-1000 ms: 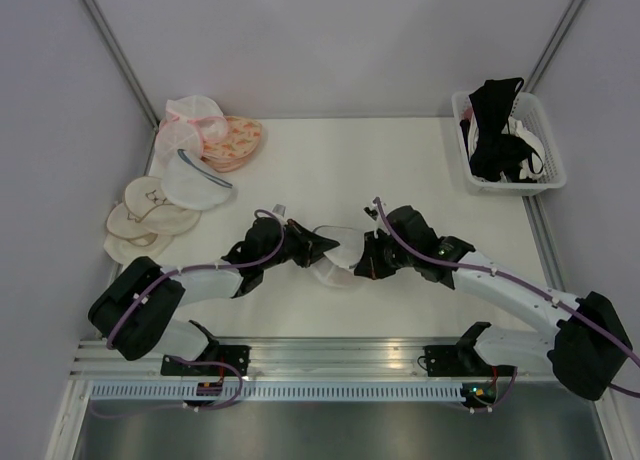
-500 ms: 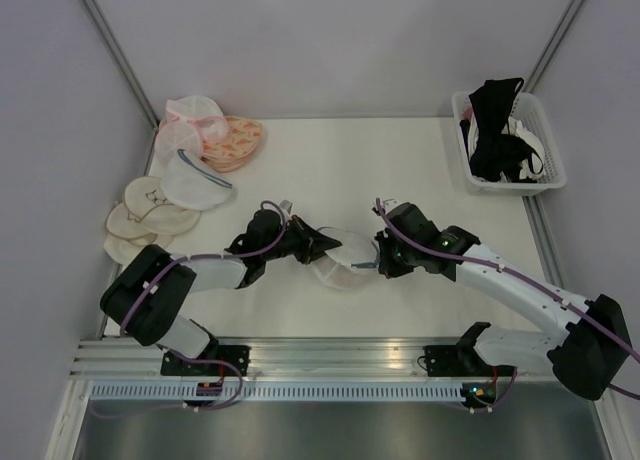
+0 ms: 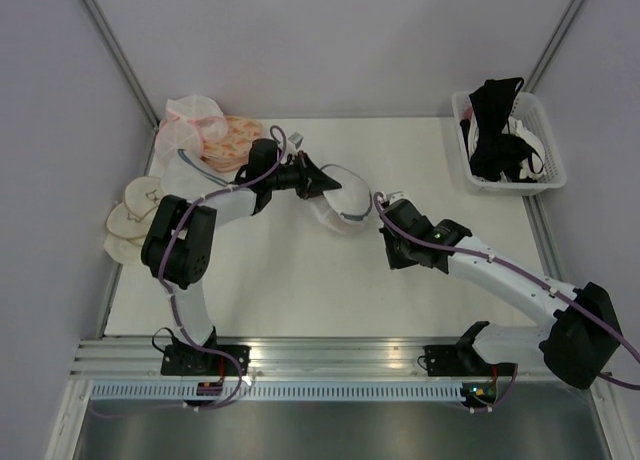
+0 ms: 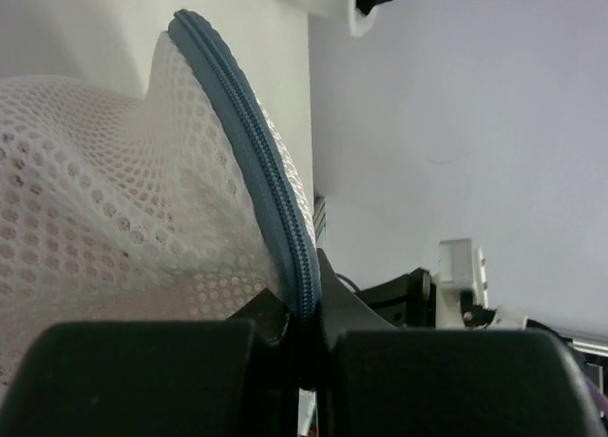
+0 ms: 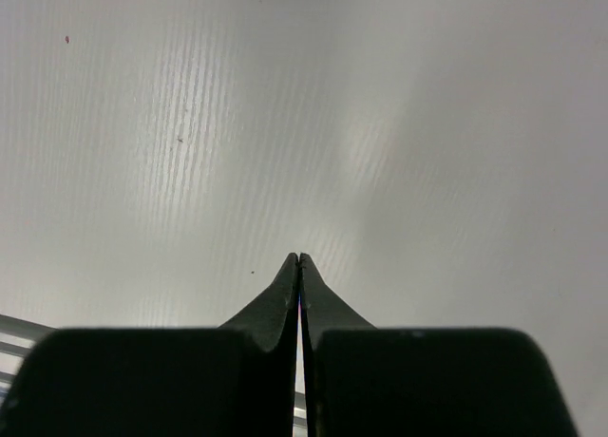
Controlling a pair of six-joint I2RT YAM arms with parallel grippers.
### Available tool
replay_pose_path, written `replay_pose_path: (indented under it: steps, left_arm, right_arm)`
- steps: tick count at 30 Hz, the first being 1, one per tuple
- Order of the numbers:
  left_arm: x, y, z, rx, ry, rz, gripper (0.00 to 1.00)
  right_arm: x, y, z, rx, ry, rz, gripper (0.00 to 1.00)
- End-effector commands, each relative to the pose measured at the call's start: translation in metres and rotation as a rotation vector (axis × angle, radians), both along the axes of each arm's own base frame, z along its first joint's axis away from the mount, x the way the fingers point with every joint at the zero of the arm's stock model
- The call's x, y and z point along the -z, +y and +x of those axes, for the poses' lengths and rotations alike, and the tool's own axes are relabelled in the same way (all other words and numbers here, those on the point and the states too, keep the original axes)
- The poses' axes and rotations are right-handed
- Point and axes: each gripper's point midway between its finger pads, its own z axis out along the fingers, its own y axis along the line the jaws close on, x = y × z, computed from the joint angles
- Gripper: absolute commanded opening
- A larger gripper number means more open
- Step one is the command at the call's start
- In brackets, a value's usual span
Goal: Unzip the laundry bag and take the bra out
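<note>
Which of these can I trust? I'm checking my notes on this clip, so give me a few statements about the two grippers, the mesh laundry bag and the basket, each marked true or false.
1. The left gripper is clamped on the zipper rim of the laundry bag. True.
2. The right gripper grips the bag as well. False: it is shut on nothing and points at the bare table.
3. The basket at the far right corner holds black garments. True.
4. The laundry bag lies inside the basket. False: it is at the left gripper, toward the middle of the table and well apart from the basket.
</note>
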Motion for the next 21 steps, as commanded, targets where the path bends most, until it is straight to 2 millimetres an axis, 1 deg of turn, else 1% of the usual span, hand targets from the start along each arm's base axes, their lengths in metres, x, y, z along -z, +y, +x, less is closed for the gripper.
replay_pose_path:
  steps: [1, 2, 4, 5, 7, 9, 10, 11, 12, 13, 15, 16, 17, 18, 19, 21]
  left_arm:
    - [-0.027, -0.005, 0.018, 0.153, -0.178, -0.005, 0.03]
    - [-0.031, -0.008, 0.025, 0.161, -0.190, -0.015, 0.05]
    - [-0.035, -0.009, 0.025, 0.150, -0.184, -0.033, 0.06]
    - [-0.033, -0.007, 0.023, 0.141, -0.179, -0.027, 0.04]
    - [-0.023, -0.004, 0.018, 0.141, -0.159, 0.001, 0.02]
    - [-0.006, 0.000, 0.009, 0.156, -0.120, 0.036, 0.02]
    - [0.000, 0.002, 0.005, 0.161, -0.108, 0.046, 0.02]
    - [0.010, 0.004, -0.004, 0.177, -0.084, 0.051, 0.02]
    - [0.016, 0.006, -0.009, 0.189, -0.073, 0.052, 0.02]
    - [0.022, 0.007, -0.016, 0.216, -0.052, 0.045, 0.02]
    - [0.039, 0.010, -0.029, 0.247, -0.018, 0.047, 0.02]
    - [0.042, 0.011, -0.034, 0.266, -0.011, 0.038, 0.02]
    - [0.050, 0.013, -0.039, 0.270, 0.009, 0.041, 0.02]
    - [0.056, 0.015, -0.041, 0.274, 0.020, 0.039, 0.02]
    - [0.059, 0.016, -0.044, 0.283, 0.014, 0.024, 0.02]
    - [0.064, 0.018, -0.045, 0.277, 0.040, 0.015, 0.02]
  right_arm:
    - [-0.013, 0.001, 0.007, 0.014, -0.049, 0.021, 0.00]
    - [-0.018, 0.006, 0.011, 0.010, -0.078, 0.059, 0.00]
    - [-0.024, 0.010, 0.014, 0.005, -0.104, 0.088, 0.00]
    - [-0.026, 0.014, 0.016, 0.001, -0.119, 0.107, 0.00]
    - [-0.030, 0.019, 0.018, -0.015, -0.139, 0.134, 0.00]
    - [-0.031, 0.023, 0.024, -0.009, -0.172, 0.157, 0.09]
    - [-0.034, 0.027, 0.030, -0.013, -0.202, 0.178, 0.33]
    - [-0.030, 0.026, 0.032, -0.008, -0.206, 0.175, 0.45]
    - [-0.028, 0.028, 0.034, -0.008, -0.208, 0.184, 0.51]
    - [-0.026, 0.035, 0.037, -0.026, -0.209, 0.210, 0.63]
    - [-0.018, 0.039, 0.039, -0.038, -0.181, 0.238, 0.65]
    - [-0.014, 0.049, 0.039, -0.073, -0.155, 0.280, 0.65]
    - [-0.011, 0.052, 0.039, -0.084, -0.146, 0.295, 0.65]
    - [-0.009, 0.056, 0.038, -0.100, -0.131, 0.325, 0.64]
    - [-0.007, 0.065, 0.035, -0.136, -0.116, 0.365, 0.64]
    - [-0.005, 0.072, 0.033, -0.162, -0.104, 0.399, 0.63]
